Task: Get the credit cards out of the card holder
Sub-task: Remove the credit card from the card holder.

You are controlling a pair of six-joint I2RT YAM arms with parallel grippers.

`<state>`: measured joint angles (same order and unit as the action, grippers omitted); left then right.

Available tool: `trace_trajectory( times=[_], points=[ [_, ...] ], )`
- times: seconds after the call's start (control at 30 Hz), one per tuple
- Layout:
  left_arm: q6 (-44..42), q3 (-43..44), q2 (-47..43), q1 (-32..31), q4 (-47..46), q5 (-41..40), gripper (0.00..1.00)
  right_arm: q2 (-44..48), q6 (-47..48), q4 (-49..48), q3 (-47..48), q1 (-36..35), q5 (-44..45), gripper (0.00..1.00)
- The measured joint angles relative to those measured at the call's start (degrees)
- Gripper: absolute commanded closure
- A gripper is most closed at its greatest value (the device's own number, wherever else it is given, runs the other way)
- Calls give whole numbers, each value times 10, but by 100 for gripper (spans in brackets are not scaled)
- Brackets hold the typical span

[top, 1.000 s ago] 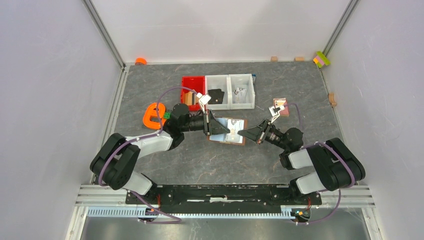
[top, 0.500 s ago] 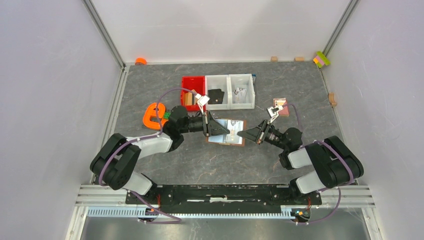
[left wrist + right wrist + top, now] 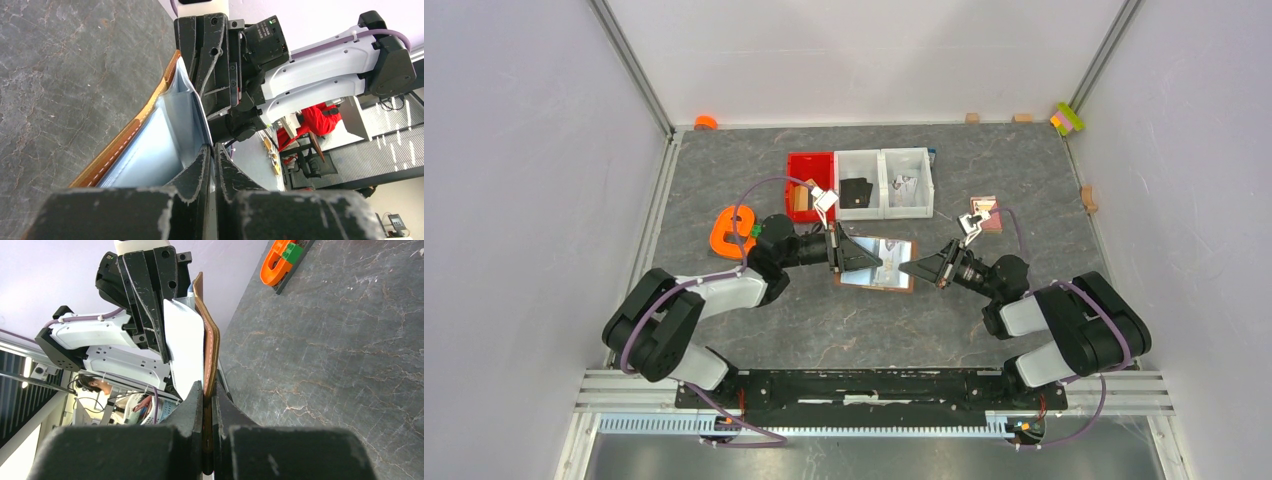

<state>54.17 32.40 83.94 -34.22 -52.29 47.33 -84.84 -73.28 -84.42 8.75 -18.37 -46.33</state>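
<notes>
The card holder [image 3: 886,263] is spread open between both arms, over the bench [image 3: 824,320]. The left jaws pinch its pale lining [image 3: 172,145] and the right jaws clamp its brown edge [image 3: 211,347]. The wrist views show these grips, as does the top view.

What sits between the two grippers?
The open card holder, with the left gripper and right gripper each pinching an edge; clearest in the top view.

Red bin [image 3: 810,157]: back of the grey mat [image 3: 824,320], first in a row of three.
Clear bins [image 3: 906,156]: two, to its right; nearer one holds a black flat piece [image 3: 856,191].
Orange plastic piece [image 3: 727,232]: left.
Pink-red picture card [image 3: 987,215]: right.
Coloured blocks [image 3: 1067,118]: back-right corner.
</notes>
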Motion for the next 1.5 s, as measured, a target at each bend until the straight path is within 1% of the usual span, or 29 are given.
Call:
trace_trajectory(
  times=[0.07, 0.27, 0.67, 0.73, 0.83, 0.93, 1.03, 1.1, 1.2, 1.27, 1.3, 1.43, 1.5],
  points=[
    [2, 0, 0, 1, -5, 1, 98, 0, 0, 0, 0, 1, 0, 100],
    [4, 0, 0, 3, 0, 2, 98, 0, -2, 0, 0, 1, 0, 100],
    [3, 0, -5, 27, 42, -8, 98, 0, -2, 0, -4, 11, 1, 99],
    [3, 0, -5, 27, 42, -8, 98, 1, -2, 0, -5, 11, 1, 94],
    [3, 0, -4, 26, 42, -7, 98, 4, -1, 0, -5, 11, 0, 79],
    [3, 1, 1, 22, 42, -6, 98, 8, 0, 0, -5, 11, -1, 67],
    [3, 2, 5, 19, 42, -6, 98, 15, 2, 0, -5, 8, -2, 51],
    [3, 3, 5, 18, 42, -6, 98, 19, 5, 0, -5, 6, -2, 46],
    [3, 7, 7, 14, 42, -5, 98, 25, 13, 0, -5, 0, -2, 46],
    [3, 10, 9, 11, 42, -2, 98, 29, 19, 0, -5, -5, -2, 48],
    [3, 11, 11, 9, 42, -2, 98, 32, 23, 0, -5, -8, -2, 52],
    [4, 17, 17, 3, 42, 0, 98, 42, 44, 0, -5, -15, -2, 79],
    [3, 17, 17, 3, 42, 3, 98, 43, 52, 0, -5, -15, -2, 88]
  ],
)
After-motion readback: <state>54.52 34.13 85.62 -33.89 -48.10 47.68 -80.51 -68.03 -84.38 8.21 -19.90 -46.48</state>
